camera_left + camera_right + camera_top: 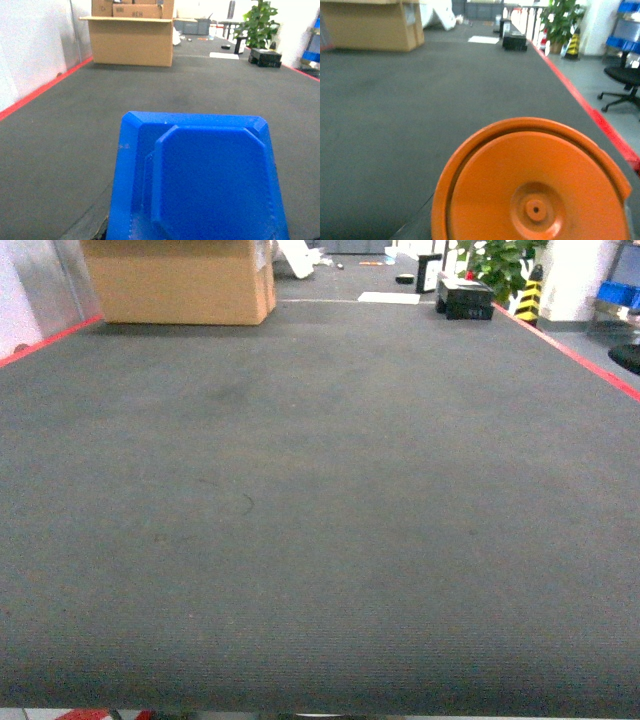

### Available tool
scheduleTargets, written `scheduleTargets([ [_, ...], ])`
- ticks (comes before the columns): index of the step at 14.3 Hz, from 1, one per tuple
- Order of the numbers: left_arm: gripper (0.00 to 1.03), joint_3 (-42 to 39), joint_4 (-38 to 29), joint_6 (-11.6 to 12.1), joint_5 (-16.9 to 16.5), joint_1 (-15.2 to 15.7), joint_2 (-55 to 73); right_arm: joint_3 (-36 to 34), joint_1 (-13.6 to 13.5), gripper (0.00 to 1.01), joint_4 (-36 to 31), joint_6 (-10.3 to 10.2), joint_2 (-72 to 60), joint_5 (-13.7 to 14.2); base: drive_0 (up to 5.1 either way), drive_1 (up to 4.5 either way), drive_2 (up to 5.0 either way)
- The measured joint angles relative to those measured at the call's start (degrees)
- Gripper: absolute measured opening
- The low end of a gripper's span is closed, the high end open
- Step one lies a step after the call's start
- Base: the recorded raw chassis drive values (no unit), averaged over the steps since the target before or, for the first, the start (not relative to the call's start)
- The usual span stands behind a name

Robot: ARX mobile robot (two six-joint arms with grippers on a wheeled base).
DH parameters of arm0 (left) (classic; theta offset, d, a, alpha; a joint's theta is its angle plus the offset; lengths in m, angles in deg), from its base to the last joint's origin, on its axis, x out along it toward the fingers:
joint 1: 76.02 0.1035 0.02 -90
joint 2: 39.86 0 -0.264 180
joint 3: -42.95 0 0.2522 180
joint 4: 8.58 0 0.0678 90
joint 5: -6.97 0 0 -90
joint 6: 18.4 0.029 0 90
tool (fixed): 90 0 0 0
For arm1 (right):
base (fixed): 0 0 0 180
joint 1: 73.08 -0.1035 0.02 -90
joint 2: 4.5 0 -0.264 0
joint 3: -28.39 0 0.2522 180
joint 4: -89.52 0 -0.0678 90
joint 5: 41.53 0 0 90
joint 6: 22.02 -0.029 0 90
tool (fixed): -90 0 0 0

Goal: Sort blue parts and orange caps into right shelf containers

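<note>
A blue part (200,180) fills the lower half of the left wrist view, held up over the grey carpet. My left gripper is shut on it, and the part hides the fingers. An orange cap (532,185) seen end-on fills the bottom of the right wrist view, with my right gripper shut on it behind it. Neither gripper nor either piece appears in the head view. Blue containers (626,25) stand on a shelf far off at the right, also seen small in the head view as blue containers (620,292).
Grey carpet (320,500) edged with red tape (580,355) stretches ahead. A large cardboard box (180,280) stands far left, a black case (463,297), a potted plant (500,262) and a yellow-black post (528,300) far right. A black office chair (622,82) sits beyond the tape.
</note>
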Motion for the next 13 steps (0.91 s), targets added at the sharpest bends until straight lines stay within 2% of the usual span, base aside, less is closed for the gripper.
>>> scheduleTargets([
  [1,0.44,-0.33,1.33,-0.04,-0.04,0.00,0.04,0.00,0.00,0.45,6.69,-0.02,7.85,-0.15,0.0,0.00,0.0],
  [2,0.44,-0.33,0.72,-0.02,-0.11,0.00,-0.04,0.02,0.00,0.45,7.30,-0.09,7.78,-0.13,0.0,0.00,0.0],
  [9,0.44,-0.33,1.01,-0.04,-0.07,0.00,-0.02,0.02,0.00,0.45,7.34,-0.07,7.76,-0.13,0.0,0.00,0.0],
  [13,0.44,-0.33,1.01,-0.04,0.02,0.11,-0.02,0.02,0.00,0.45,7.34,-0.07,7.76,-0.15,-1.4,-1.38,-1.4],
])
